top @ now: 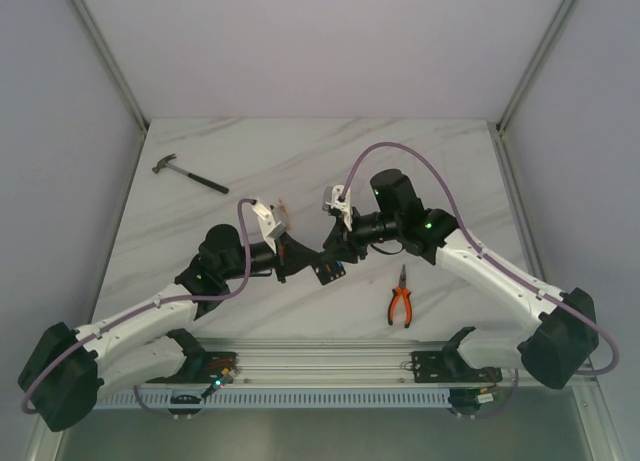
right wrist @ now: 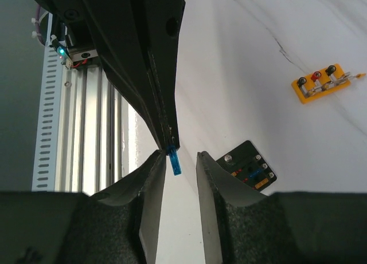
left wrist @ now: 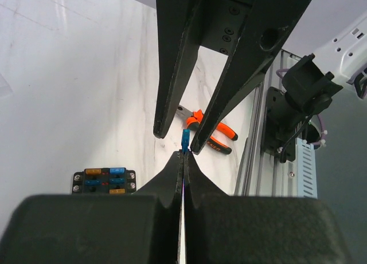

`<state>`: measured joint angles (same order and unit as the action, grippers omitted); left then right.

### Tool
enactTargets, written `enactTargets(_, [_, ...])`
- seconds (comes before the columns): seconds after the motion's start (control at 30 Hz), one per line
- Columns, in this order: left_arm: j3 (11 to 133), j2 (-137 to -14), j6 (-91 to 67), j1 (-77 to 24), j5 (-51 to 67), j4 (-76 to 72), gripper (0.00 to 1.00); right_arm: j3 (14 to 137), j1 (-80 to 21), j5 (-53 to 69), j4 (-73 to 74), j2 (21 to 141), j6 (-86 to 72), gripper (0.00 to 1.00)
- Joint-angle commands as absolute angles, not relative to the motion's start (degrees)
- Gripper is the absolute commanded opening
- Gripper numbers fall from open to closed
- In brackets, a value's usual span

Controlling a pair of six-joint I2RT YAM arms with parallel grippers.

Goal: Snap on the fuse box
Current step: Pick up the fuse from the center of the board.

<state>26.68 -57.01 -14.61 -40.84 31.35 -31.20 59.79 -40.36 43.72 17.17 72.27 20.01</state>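
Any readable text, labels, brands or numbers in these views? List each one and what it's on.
No text can be read in any view.
pliers: possible print on the orange handle, too blurred to read.
fuse box: any markings on the fuse tops are too small to read.
blue fuse: nothing legible.
orange block: no lettering visible.
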Motion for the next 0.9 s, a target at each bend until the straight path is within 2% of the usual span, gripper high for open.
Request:
enactTargets(0.0, [28.0,-56.8,-13.0,-40.7,33.3,-31.4,0.0,61.9,-39.9,46.5,18.1,71.4,21.3,0.32])
enactTargets(0.13, [28.1,-56.9,-12.9,-40.7,33.7,-31.5,0.0,62.0,-39.9,47.2,18.6,71.7,21.8,0.23])
enactTargets(0.3, [27.9,-57.2,-12.9,-40.7,32.7,-31.1,0.0,61.7,-39.7,48.5,18.8,71.7,22.5,0.02])
enactTargets(0.4, [27.5,-57.4,-14.0,-40.7,29.6,-30.6,0.0,61.7,-39.7,48.2,18.8,71.8,22.3,0.0])
enactTargets(0.43, [27.4,-57.4,-14.7,-40.7,27.9,-30.2,0.02,61.7,-39.7,47.6,18.7,72.0,21.7,0.0])
enactTargets(0.47, [27.3,-57.4,-15.6,-40.7,25.5,-29.6,0.11,61.9,-39.7,46.3,18.7,72.2,21.0,0.0])
enactTargets(0.53, [26.8,-57.2,-17.9,-40.7,20.1,-28.1,0.18,62.1,-39.9,42.2,18.0,72.9,18.0,0.0])
enactTargets(0.63, [25.9,-56.5,-22.5,-40.7,11.8,-25.6,0.35,61.9,-40.4,33.8,16.0,74.0,12.2,0.0])
enactTargets(0.73, [24.2,-56.4,-29.7,-40.6,5.1,-24.1,0.37,60.2,-41.7,24.6,13.5,74.7,6.3,0.0])
enactTargets(0.87, [21.0,-58.2,-40.6,-40.5,1.9,-25.0,0.45,59.2,-45.4,12.4,12.0,76.8,0.6,0.0])
